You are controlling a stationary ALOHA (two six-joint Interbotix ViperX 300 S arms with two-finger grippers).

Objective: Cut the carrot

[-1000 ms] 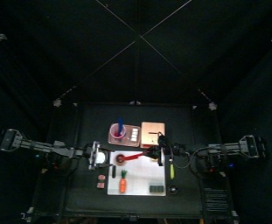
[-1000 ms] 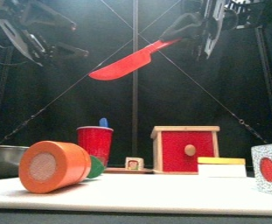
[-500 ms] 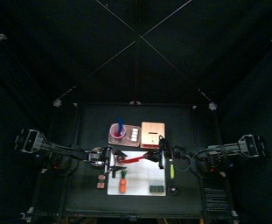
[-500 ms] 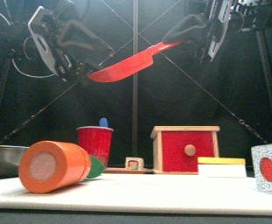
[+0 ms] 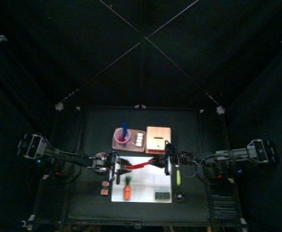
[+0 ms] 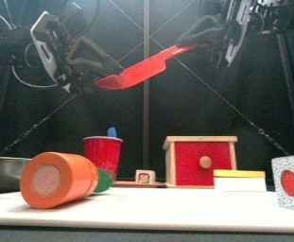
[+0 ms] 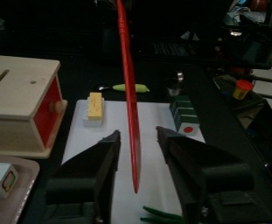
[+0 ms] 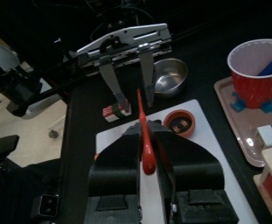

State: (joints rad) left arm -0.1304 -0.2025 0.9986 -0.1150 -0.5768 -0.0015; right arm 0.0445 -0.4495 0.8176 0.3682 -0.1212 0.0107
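The carrot [image 5: 127, 189] lies on the white board [image 5: 153, 192]; in the front view its orange end [image 6: 59, 180] sits near and large at the left. High above it hangs a red toy knife [image 6: 143, 68]. My right gripper [image 8: 144, 166] is shut on the knife's handle. My left gripper [image 7: 138, 149] stands open around the blade [image 7: 129, 96], a gap showing on each side. In the top view the left gripper [image 5: 111, 164] and right gripper [image 5: 168, 166] face each other over the board's far end.
Behind the board stand a red cup [image 6: 102, 151] and a wooden box with a red front [image 6: 199, 161]; a yellow block [image 6: 240, 175] is on the board. A metal bowl [image 6: 0, 172] sits far left. A white block with a red dot [image 6: 292, 184] is at the right edge.
My left arm has swung in from the left to the knife's blade, and its jaws have narrowed around it. The right gripper and knife have stayed put.
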